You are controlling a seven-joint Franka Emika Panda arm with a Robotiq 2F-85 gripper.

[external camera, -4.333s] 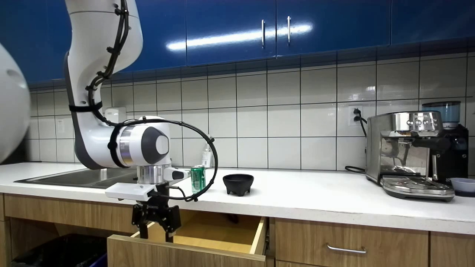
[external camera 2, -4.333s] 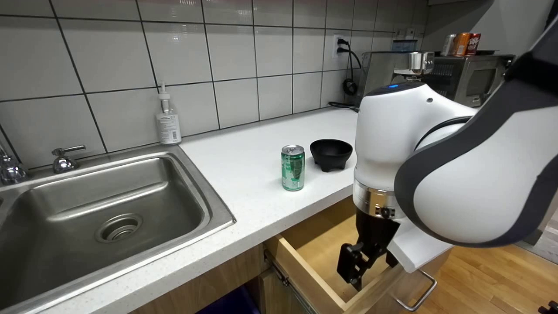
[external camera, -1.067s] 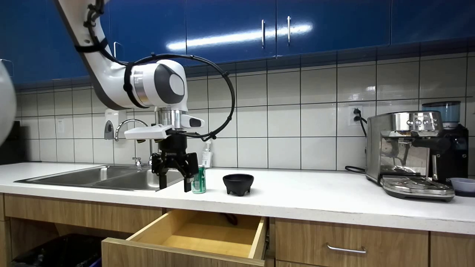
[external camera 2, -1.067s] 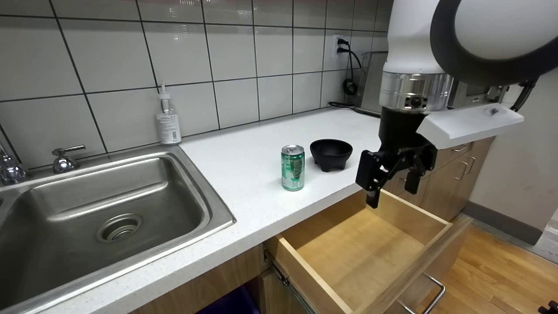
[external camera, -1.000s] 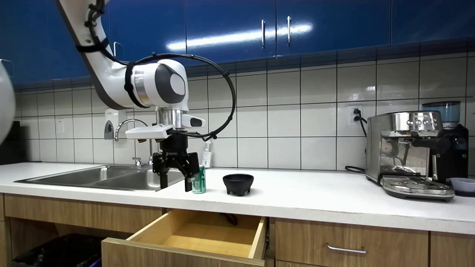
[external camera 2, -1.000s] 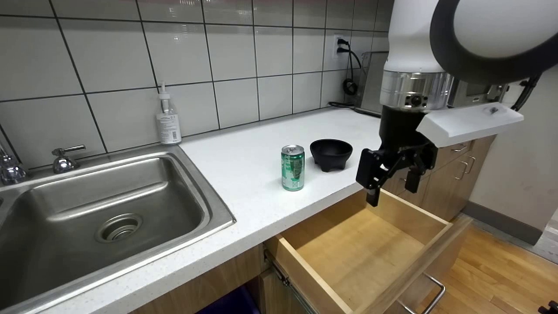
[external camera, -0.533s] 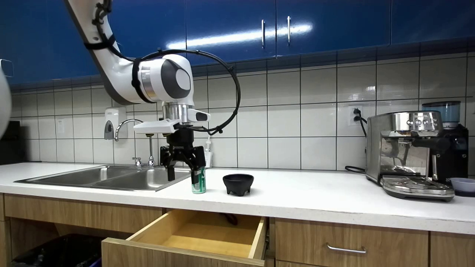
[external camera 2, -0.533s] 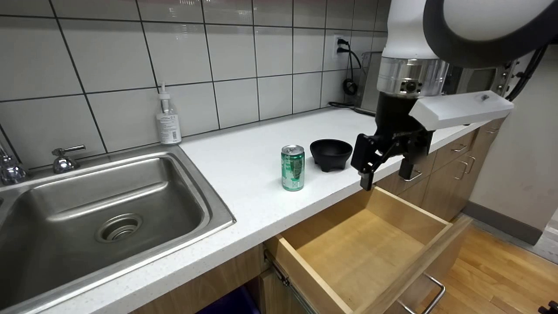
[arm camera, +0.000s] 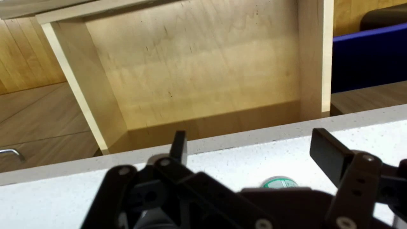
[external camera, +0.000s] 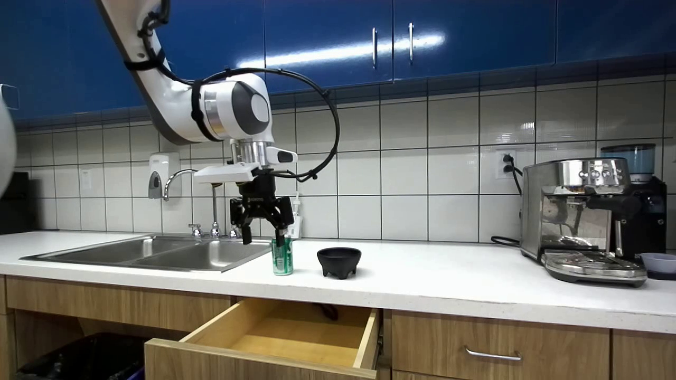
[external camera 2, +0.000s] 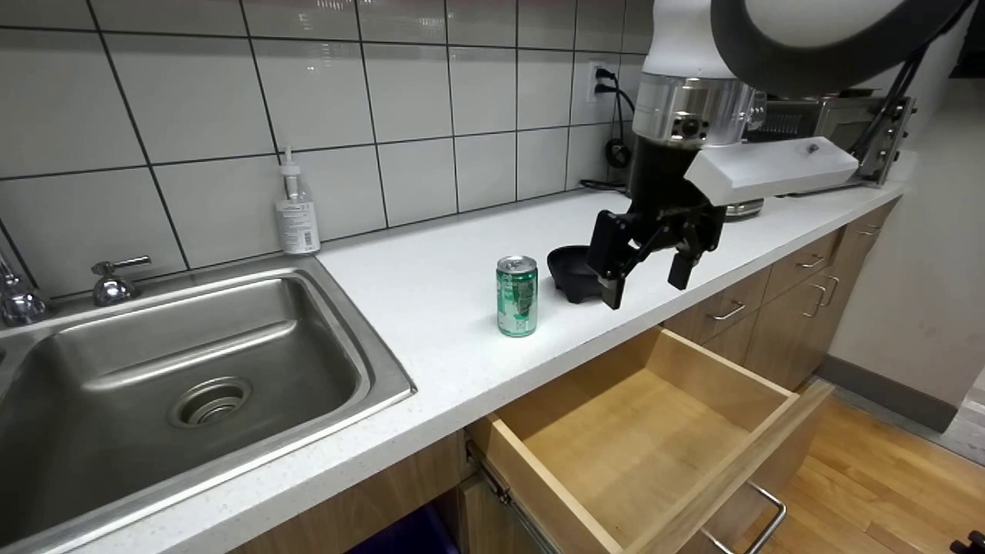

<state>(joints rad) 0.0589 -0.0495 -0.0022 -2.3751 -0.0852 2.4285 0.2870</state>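
The jaws hang wide apart above the front edge of the table (external camera 2: pixel 454 308). In an exterior view, at 9 o'clock from them, 1 black bowl (external camera 2: pixel 569 275) shows partly behind them, then 1 upright green can (external camera 2: pixel 517 297), then the sink (external camera 2: pixel 254 346). The open drawer (external camera 2: pixel 654 431) lies below, at 6 o'clock.

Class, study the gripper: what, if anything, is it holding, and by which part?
Nothing is held: the gripper is open, with nothing between its jaws, and the green can stands apart from it on the counter.
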